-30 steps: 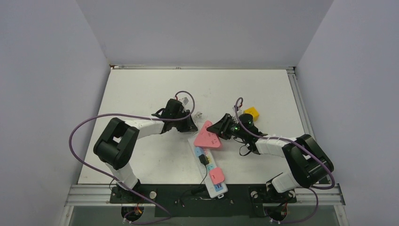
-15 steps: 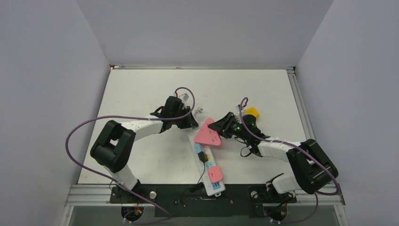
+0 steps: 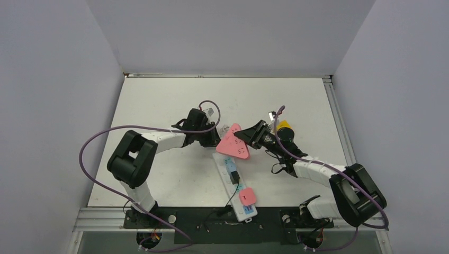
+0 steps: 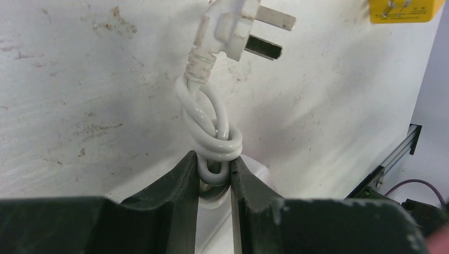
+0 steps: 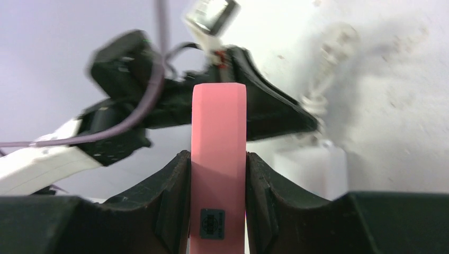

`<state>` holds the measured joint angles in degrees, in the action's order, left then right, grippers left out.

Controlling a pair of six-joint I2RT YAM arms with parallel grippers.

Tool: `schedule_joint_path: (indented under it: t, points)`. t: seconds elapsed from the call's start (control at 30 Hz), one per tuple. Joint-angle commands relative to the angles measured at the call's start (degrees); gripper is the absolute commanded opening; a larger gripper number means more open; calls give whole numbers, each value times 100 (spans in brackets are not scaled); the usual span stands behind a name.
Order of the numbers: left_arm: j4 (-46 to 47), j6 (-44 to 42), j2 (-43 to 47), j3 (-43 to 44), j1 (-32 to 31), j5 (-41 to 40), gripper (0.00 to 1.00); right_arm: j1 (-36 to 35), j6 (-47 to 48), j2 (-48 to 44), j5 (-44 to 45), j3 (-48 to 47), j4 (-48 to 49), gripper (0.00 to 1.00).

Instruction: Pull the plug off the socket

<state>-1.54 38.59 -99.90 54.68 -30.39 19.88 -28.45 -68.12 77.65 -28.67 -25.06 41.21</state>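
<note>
The socket is a long white power strip point(image 3: 236, 186) lying near the table's front, with a black plug point(image 3: 233, 177) and a small pink plug point(image 3: 247, 197) in it. My right gripper point(image 3: 248, 136) is shut on a pink triangular plug point(image 3: 233, 143), held over the strip's far end; in the right wrist view the plug point(image 5: 218, 127) sits edge-on between the fingers point(image 5: 174, 190). My left gripper point(image 3: 213, 138) is shut on the strip's knotted white cord point(image 4: 214, 140), whose own white plug point(image 4: 233, 32) lies loose beyond.
A yellow block point(image 3: 284, 126) lies on the table behind the right gripper and shows at the top right of the left wrist view point(image 4: 405, 8). The two grippers are close together over the strip's far end point(image 5: 312, 169). Purple cables loop off both arms.
My right gripper has carried the pink triangular plug away from me and up, off the strip's far outlets. My left gripper has stayed on the cord and the strip has shifted slightly.
</note>
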Motion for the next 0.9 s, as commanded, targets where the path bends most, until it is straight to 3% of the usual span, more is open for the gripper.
schedule_joint_path:
  t: [0.0,0.17,0.47,0.6,0.87]
  points:
    - [-149,-40,-27,76,33,270,0,50,95,-614,141,-372,867,5]
    - [-180,-58,-18,105,85,281,0,118,330,-883,288,-393,496,5]
    - [-190,-156,269,110,224,227,0,883,1731,-2155,1270,-727,-2288,5]
    - [-124,-194,442,86,287,227,0,1404,1971,-2269,1169,-586,-2641,5]
    - [-297,-524,691,225,408,202,0,1880,1767,-2025,841,99,-2334,5]
